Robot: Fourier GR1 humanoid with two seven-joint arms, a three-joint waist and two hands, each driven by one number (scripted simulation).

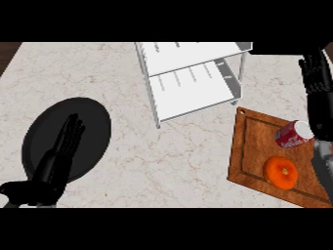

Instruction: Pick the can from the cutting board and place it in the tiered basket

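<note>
Two hands show: our right hand (317, 73), fingers straight, hangs at upper right above the cutting board (252, 156), holding nothing. We should lower it beside the can (294, 135), standing upright near the middle of the board's far side near an orange fruit (281, 172), perhaps touching our forearm. Our left hand (62, 146) rests open over the black plate (90, 117). Both shelves of the tiered basket (190, 73) look bare.
</note>
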